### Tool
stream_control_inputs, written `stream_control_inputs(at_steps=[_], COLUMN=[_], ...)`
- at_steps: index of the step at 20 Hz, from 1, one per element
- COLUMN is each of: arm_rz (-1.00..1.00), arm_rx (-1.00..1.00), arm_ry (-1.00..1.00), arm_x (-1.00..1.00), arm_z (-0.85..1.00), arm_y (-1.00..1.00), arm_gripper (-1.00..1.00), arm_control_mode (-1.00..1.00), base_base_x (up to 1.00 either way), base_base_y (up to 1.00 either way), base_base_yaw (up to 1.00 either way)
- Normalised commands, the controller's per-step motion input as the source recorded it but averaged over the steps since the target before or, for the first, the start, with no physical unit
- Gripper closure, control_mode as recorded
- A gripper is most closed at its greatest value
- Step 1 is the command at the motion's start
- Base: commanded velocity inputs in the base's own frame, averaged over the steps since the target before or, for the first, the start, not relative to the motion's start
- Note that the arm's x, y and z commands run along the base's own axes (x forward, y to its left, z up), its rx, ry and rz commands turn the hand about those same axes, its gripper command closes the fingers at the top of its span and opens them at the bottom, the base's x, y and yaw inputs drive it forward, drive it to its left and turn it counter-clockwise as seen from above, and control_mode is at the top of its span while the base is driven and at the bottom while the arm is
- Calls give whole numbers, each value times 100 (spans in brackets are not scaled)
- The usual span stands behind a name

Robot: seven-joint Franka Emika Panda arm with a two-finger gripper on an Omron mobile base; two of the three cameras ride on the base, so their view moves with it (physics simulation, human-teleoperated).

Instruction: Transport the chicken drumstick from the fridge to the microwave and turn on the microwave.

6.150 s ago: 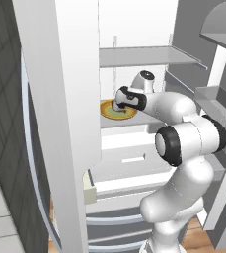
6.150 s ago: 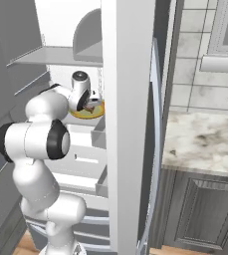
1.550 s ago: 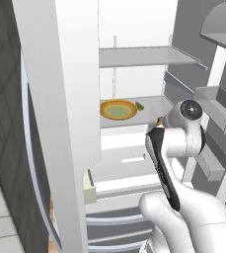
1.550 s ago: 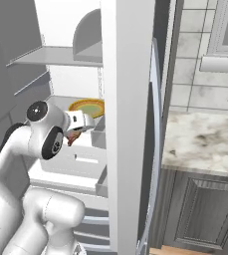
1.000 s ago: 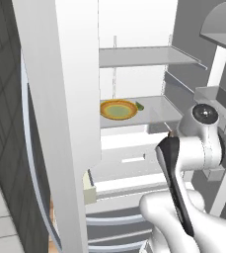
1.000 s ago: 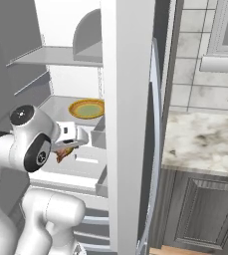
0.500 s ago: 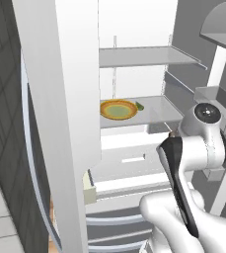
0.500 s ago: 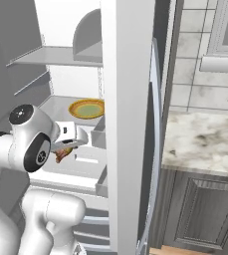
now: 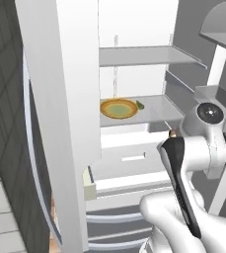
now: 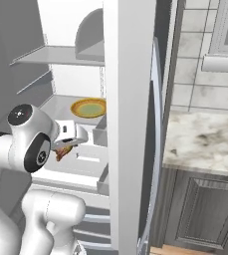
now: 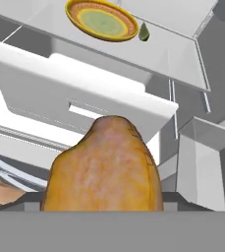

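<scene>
The chicken drumstick, golden-brown and rounded, sits close in front of the hand camera and hides the fingertips. It also shows as a brown lump under the white hand, and as a small brown tip behind the wrist. My gripper is shut on it, held in front of the open fridge, level with the drawers below the plate shelf. The microwave is out of view.
A yellow plate and a small green thing lie on the fridge's middle shelf. White drawers sit below it. The fridge door stands between the arm and a marble counter at right.
Since the oldest frames the hand has left the plate shelf and drawn back out of the fridge with the drumstick. Over the last second it has barely moved.
</scene>
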Motion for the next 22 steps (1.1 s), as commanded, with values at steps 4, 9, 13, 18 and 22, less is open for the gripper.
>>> stream_control_inputs(at_steps=[4,9,13,18,22], arm_rz=[0,0,0,0,0], arm_rx=[0,0,0,0,0], arm_ry=[0,0,0,0,0], arm_x=[0,0,0,0,0], arm_z=[0,0,0,0,0], arm_y=[0,0,0,0,0], arm_gripper=[100,100,100,100,100], arm_control_mode=[100,100,100,100,100], base_base_x=[-52,-47,-49,-45,-39], base_base_y=[0,0,0,1,8], base_base_yaw=[7,1,0,0,-4])
